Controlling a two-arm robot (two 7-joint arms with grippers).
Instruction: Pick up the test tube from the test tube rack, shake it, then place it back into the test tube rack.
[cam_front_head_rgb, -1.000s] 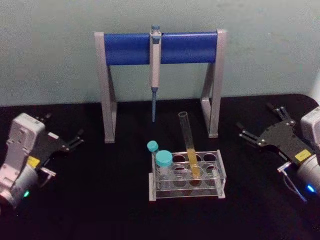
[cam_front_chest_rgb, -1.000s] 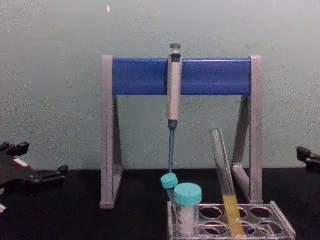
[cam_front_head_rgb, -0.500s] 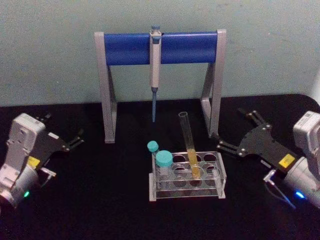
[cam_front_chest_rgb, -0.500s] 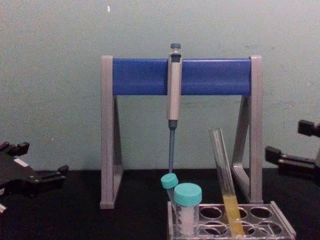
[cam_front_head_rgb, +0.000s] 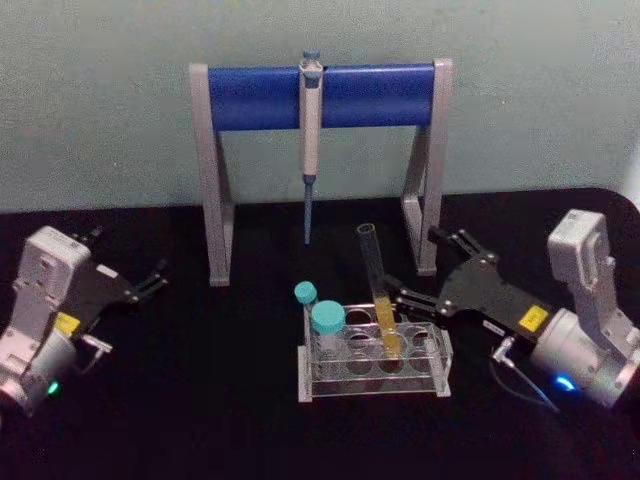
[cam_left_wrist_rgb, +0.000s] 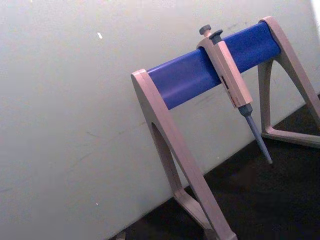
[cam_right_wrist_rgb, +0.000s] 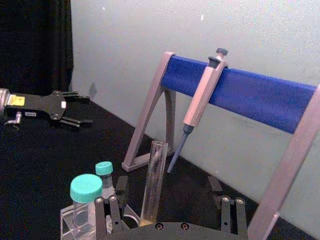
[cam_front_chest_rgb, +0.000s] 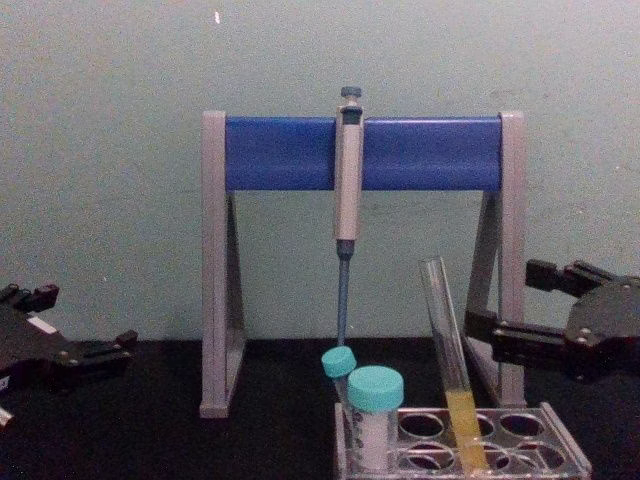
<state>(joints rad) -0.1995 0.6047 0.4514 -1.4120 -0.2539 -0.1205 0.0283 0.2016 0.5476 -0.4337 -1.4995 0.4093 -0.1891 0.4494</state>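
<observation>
Test tube (cam_front_head_rgb: 377, 285), capless, yellow-bottomed, aslant in rack (cam_front_head_rgb: 340, 386); right claw (cam_front_head_rgb: 410, 260) agape beside, left claw (cam_front_head_rgb: 128, 251) agape afar.

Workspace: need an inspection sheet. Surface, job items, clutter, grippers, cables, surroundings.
Surface: black table, no spills seen.
Job's things: test tube leans in the test tube rack, with yellow liquid in its lower part.
Clutter: two teal-capped tubes at the rack's left end; pipette hangs on the blue-barred stand behind.
Grippers: right gripper open, close beside the tube on its right, not shut on it; left gripper open, parked at the table's left.
Cables: thin wire by the right wrist.
Surroundings: pale wall behind; black curtain at the far left.
</observation>
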